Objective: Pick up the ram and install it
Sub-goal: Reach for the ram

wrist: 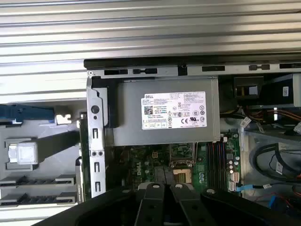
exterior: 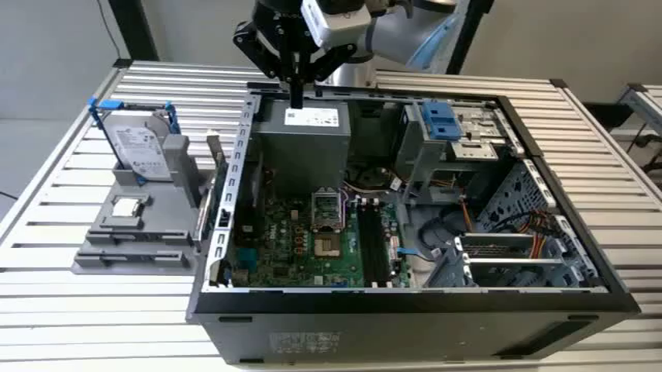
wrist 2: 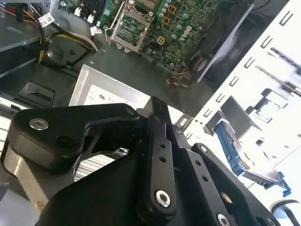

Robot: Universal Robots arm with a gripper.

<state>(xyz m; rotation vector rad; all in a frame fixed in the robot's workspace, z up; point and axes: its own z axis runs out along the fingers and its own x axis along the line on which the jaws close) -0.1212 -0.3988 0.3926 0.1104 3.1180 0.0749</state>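
Above the power supply (exterior: 305, 147) inside the open computer case (exterior: 414, 304), the gripper (exterior: 297, 97) hangs closed.

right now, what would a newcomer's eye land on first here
The open computer case dominates the middle of the exterior view, its green motherboard laid bare, on a slatted table. The black gripper hangs empty, fingers together, over the grey power supply at the case's far edge. On the exterior view's left a hard drive in a blue frame stands on a grey holder.
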